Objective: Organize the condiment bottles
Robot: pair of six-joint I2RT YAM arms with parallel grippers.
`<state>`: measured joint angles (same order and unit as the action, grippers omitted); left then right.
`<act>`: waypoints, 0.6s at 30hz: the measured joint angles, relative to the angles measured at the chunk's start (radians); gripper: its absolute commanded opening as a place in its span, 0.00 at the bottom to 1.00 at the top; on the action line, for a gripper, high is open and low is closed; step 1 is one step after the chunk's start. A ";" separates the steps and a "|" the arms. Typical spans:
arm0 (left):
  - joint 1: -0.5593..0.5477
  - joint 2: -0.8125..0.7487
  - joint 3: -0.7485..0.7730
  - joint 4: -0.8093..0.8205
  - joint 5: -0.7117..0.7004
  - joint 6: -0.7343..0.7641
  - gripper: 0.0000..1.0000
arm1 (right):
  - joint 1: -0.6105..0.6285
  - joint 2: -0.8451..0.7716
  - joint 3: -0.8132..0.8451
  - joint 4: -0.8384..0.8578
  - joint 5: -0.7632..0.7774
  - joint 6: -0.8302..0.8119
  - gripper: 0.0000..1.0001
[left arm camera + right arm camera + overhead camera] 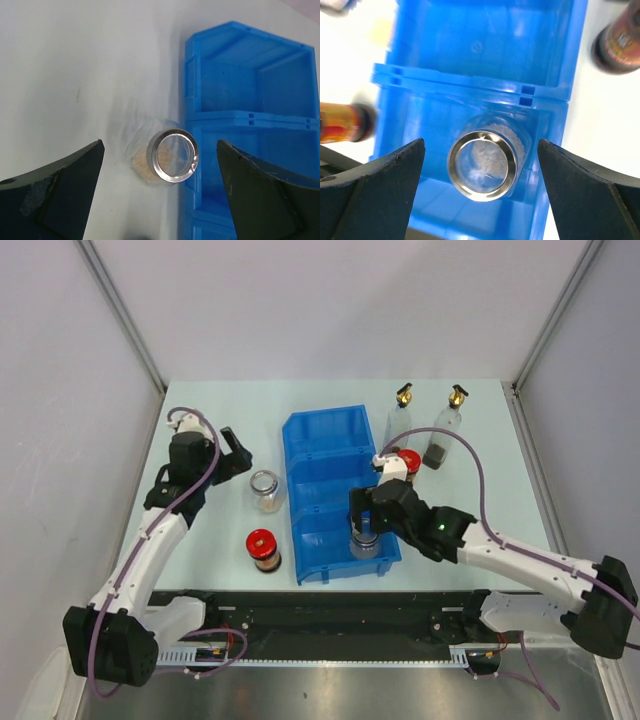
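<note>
One clear silver-lidded jar [482, 162] stands in the near compartment of the blue bin [322, 440]. My right gripper [481, 172] is open above it, a finger on each side, not touching; in the top view this gripper [364, 527] covers only a small part of the jar. The other silver-lidded jar [172, 155] stands on the table left of the bin [250, 75], also seen from above [265, 490]. My left gripper [160, 172] is open above it, not touching. Two red-lidded jars [263, 548] [407, 460] and two tall gold-spouted bottles [400, 418] [446, 430] stand on the table.
The bin's far and middle compartments [330, 485] hold nothing. The tall bottles and one red-lidded jar [619, 45] stand just right of the bin, behind my right arm. The other red-lidded jar [345, 122] stands near the table's front edge, left of the bin.
</note>
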<state>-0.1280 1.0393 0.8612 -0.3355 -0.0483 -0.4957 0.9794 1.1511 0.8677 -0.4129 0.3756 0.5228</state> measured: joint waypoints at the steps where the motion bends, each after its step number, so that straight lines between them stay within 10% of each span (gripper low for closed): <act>1: -0.017 0.006 0.002 -0.006 -0.002 0.003 1.00 | 0.000 -0.019 0.000 0.001 0.001 0.000 1.00; 18: -0.269 0.289 0.086 -0.101 -0.160 0.053 1.00 | -0.060 -0.149 0.000 -0.085 0.027 0.005 1.00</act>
<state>-0.3965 1.3285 0.9474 -0.4370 -0.2081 -0.4427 0.9192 1.0019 0.8677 -0.4980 0.4030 0.5282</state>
